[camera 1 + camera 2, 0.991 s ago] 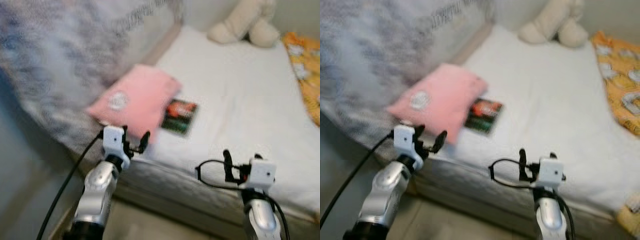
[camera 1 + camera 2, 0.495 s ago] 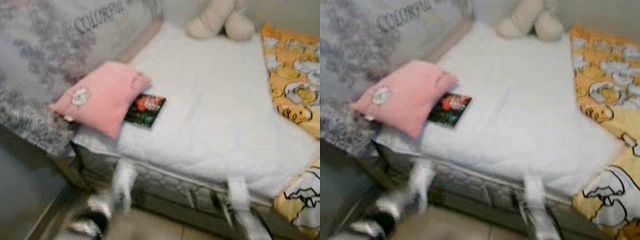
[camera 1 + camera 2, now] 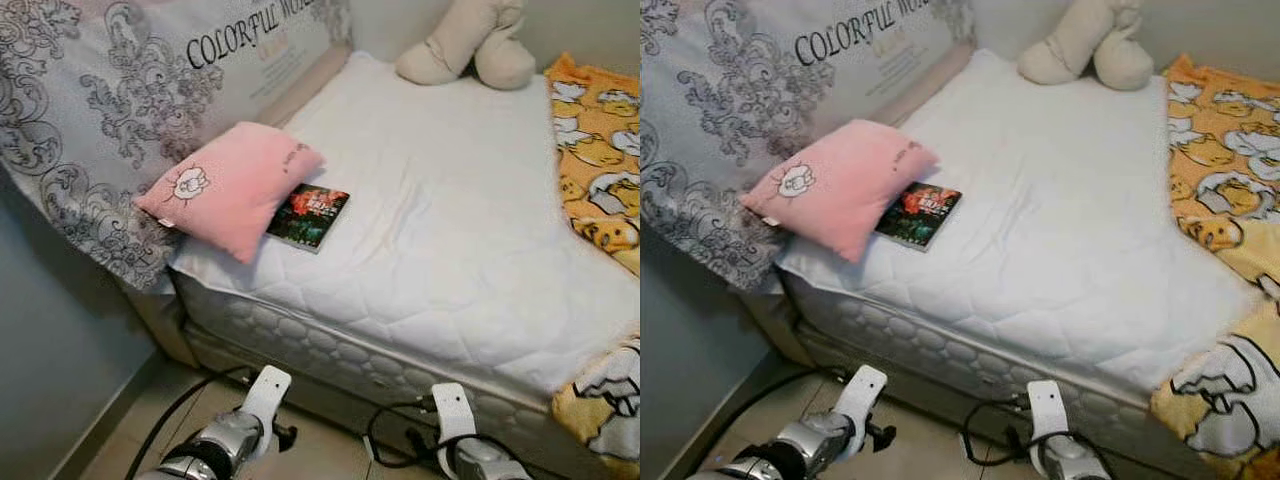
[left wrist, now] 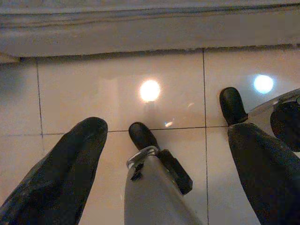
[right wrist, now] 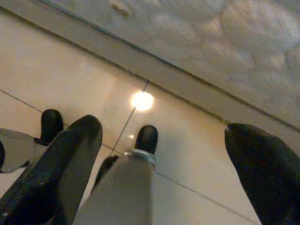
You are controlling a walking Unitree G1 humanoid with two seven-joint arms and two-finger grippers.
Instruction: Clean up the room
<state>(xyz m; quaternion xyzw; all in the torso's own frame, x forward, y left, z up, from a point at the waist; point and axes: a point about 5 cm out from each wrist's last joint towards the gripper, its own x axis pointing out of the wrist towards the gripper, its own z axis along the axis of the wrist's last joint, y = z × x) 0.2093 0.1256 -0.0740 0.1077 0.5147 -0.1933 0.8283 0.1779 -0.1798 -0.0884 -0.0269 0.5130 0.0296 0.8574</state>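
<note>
A dark book [image 3: 309, 216] lies on the white mattress [image 3: 440, 230], its edge tucked against a pink pillow [image 3: 231, 186] with a sheep print. A cream plush toy [image 3: 467, 42] sits at the bed's far end. Both silver arms hang low in front of the bed. In the wrist views my left gripper [image 4: 165, 129] and my right gripper [image 5: 162, 129] are open over glossy beige floor tiles, with nothing between the fingers. The robot's own legs and black feet show below them.
A yellow duck-print blanket [image 3: 600, 150] covers the bed's right side and drapes over its near corner. A grey patterned cover [image 3: 110, 110] with lettering lies along the left side. A grey wall [image 3: 50, 350] stands at the left. Black cables run from the grippers along the arms.
Both arms have dropped from being raised in front of the bed to hanging near the floor. The camera has shifted and the picture has gone from blurred to sharp.
</note>
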